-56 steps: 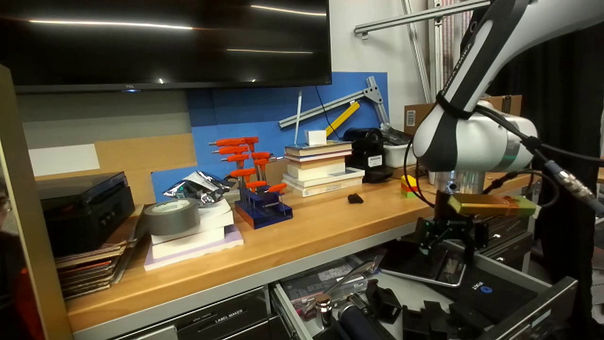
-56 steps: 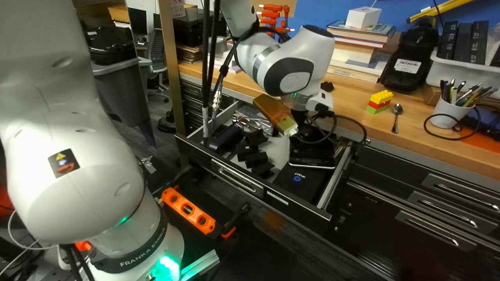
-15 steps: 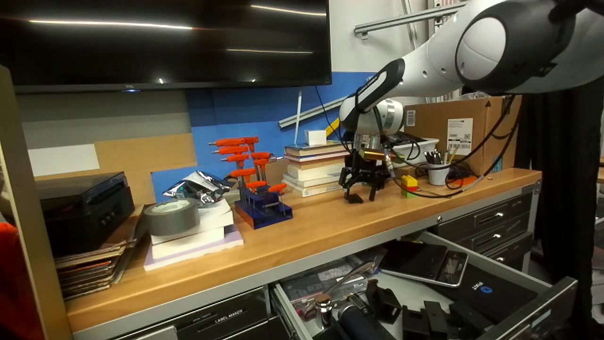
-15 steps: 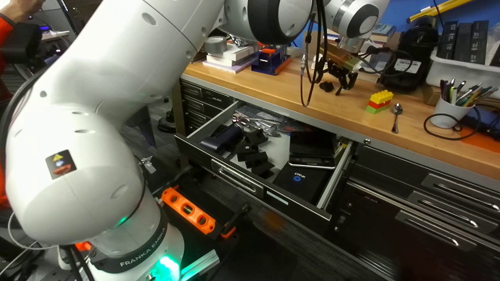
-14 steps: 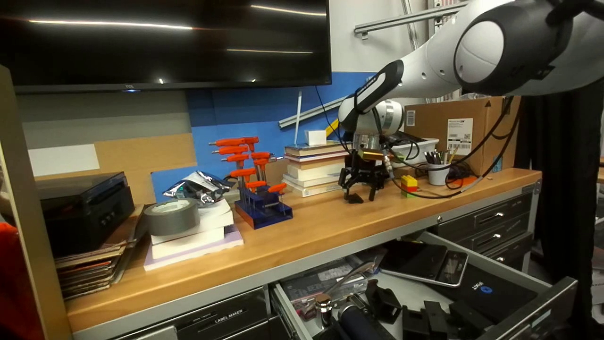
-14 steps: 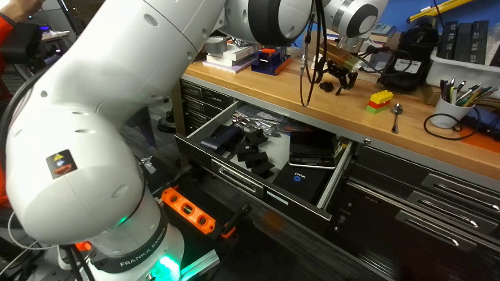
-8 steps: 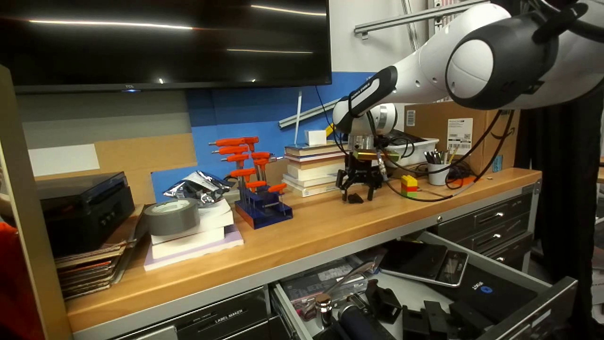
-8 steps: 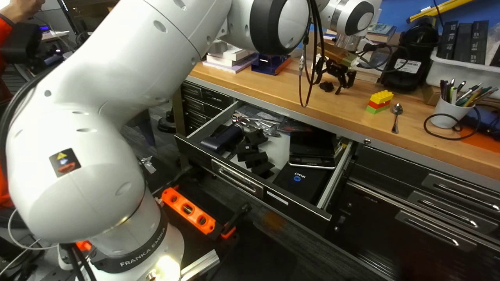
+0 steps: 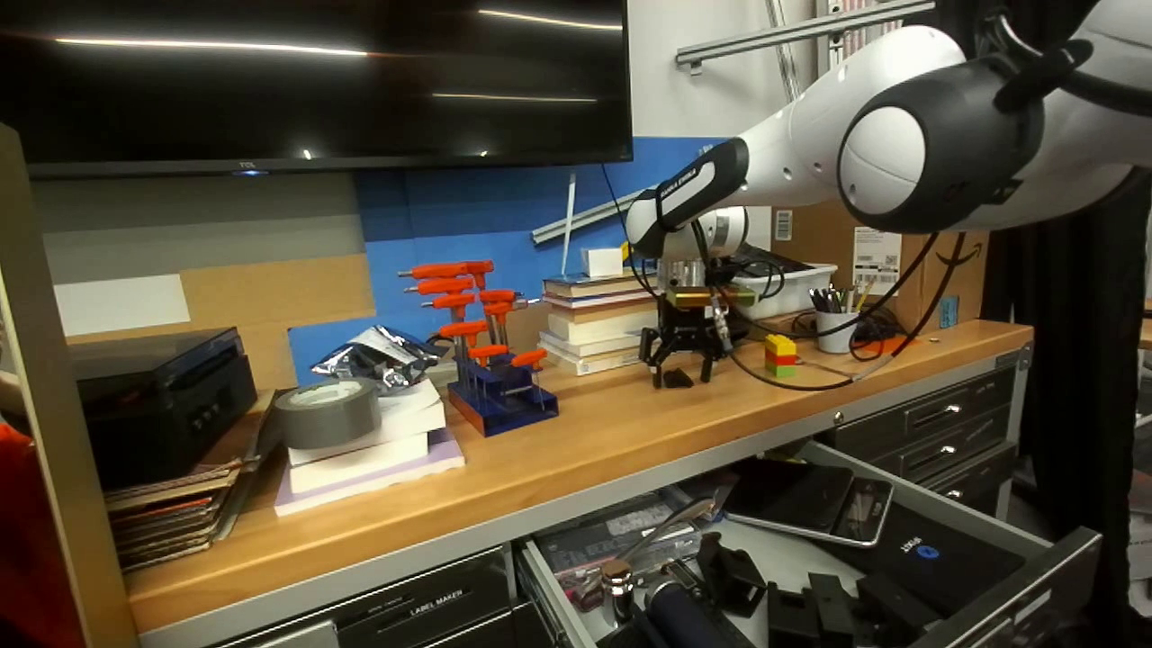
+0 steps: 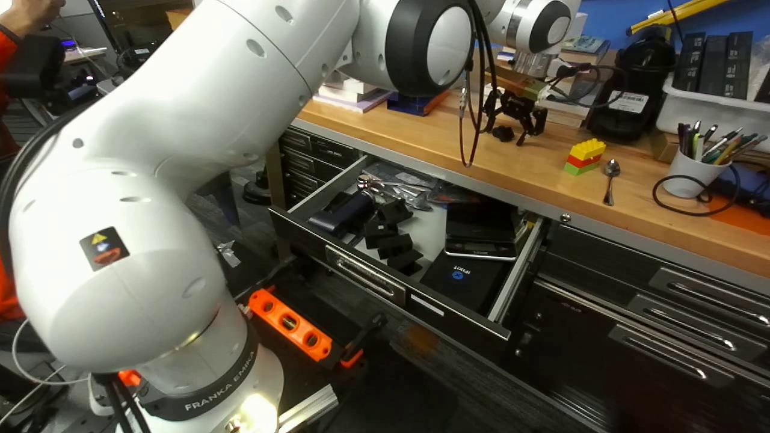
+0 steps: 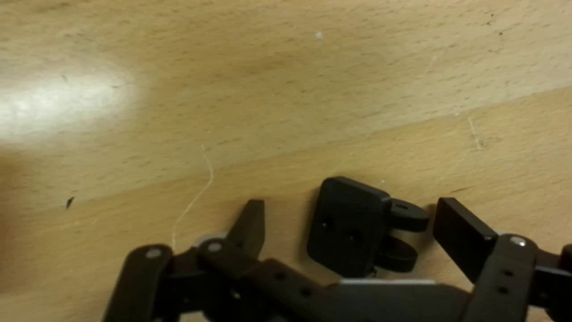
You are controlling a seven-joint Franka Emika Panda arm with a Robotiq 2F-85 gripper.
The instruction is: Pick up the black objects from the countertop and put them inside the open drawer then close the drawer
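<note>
On the countertop (image 9: 603,432), 1 black object (image 11: 342,232) lies between the gripper's (image 11: 350,205) wide-spread, empty jaws, the open drawer (image 9: 792,553) at 5 o'clock from it in an exterior view.

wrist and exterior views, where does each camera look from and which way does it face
Exterior view: before the countertop, facing the dark screen; arm and jaws show.
Exterior view: apparently high beside the base, angled down over the drawer; base, arm, jaws.
Wrist view: on the wrist, facing down at the black object; jaws only.
Both exterior views share drawer and countertop.
</note>
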